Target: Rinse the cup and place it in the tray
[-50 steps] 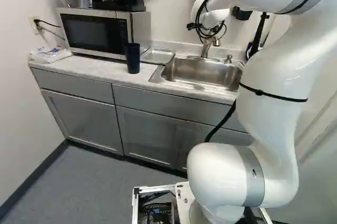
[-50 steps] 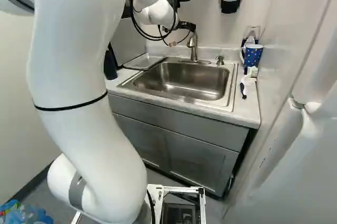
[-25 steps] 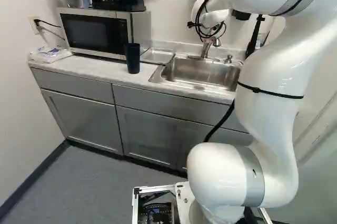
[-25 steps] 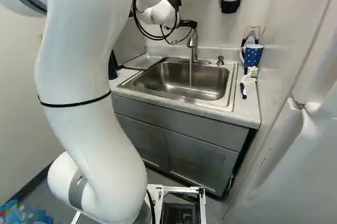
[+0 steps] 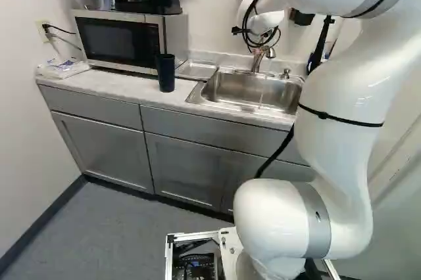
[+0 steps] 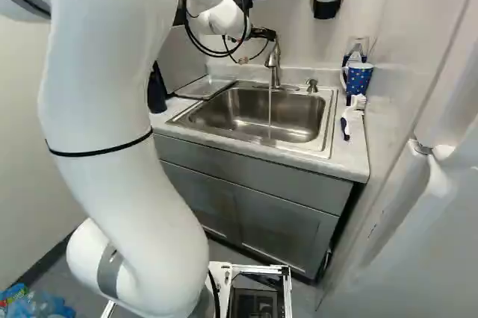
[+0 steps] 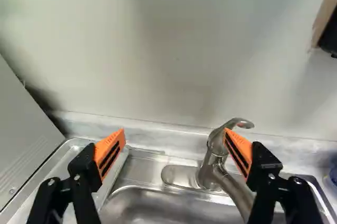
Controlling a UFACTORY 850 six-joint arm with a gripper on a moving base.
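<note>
Evidently just got water (image 6: 269, 113) running from the faucet (image 7: 212, 155) beside the empty, wide-spread gripper (image 7: 175, 137), so likely ready to fetch the dark cup (image 5: 166, 74) left of it for rinsing.

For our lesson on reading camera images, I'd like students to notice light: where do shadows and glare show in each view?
Wrist view: broad, soft shadows on the wall, darkest beside the microwave; small highlights on the faucet. Right base view: bright reflections in the steel sink. Left base view: glossy highlights on the white arm.
</note>
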